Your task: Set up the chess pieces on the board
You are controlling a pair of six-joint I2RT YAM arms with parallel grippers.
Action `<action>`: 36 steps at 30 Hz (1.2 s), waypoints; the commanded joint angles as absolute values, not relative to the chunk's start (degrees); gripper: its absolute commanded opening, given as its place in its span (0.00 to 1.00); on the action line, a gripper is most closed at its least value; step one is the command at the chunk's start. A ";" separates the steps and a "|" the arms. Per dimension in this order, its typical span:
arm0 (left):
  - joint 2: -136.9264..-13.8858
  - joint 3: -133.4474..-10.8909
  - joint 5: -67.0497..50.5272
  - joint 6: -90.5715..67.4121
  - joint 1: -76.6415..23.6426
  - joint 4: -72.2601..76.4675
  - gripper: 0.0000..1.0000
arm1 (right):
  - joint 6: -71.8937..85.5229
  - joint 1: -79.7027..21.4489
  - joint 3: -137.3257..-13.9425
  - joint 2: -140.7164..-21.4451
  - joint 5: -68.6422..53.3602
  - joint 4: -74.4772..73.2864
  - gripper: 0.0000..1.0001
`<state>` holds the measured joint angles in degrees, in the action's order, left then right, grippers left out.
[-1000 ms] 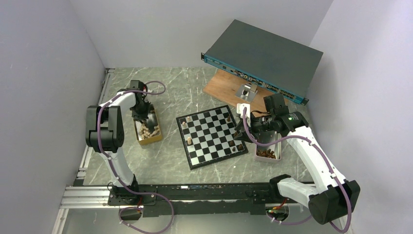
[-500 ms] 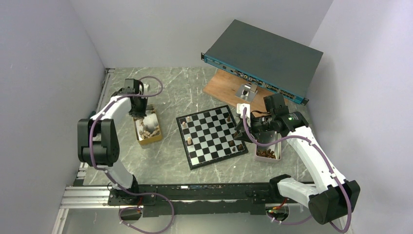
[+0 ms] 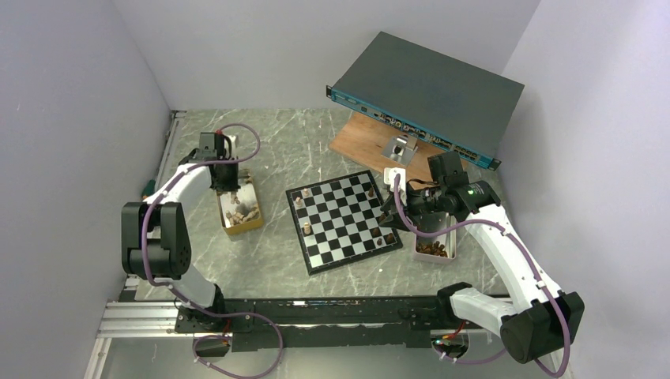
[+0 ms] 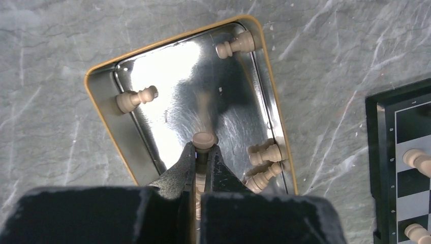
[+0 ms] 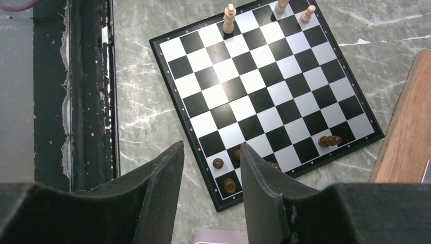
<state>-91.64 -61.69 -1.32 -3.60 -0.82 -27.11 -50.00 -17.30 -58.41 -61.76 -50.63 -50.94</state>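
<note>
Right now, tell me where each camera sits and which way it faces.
Top external: above and behind the bases, looking down on the board and both arms.
Left wrist: on the left arm, looking down past the left gripper, shut on a light piece, into the tin.
Right wrist: looking down past the open right gripper at the board.
Shared: all three show the board.

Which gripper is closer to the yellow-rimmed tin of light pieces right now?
Left. The left gripper hangs directly above the tin, shut on a light piece. The right gripper is open over the opposite edge of the board, with the whole board between it and the tin.
</note>
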 commanded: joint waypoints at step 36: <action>-81.08 -54.28 4.22 -10.64 -0.58 -35.21 0.37 | -51.88 -17.67 -58.10 -62.05 -52.91 -50.91 0.48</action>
<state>-79.88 -54.26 2.66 -8.93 -0.82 -35.03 -50.85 -17.34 -58.33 -61.93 -50.65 -50.98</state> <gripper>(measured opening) 0.373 0.476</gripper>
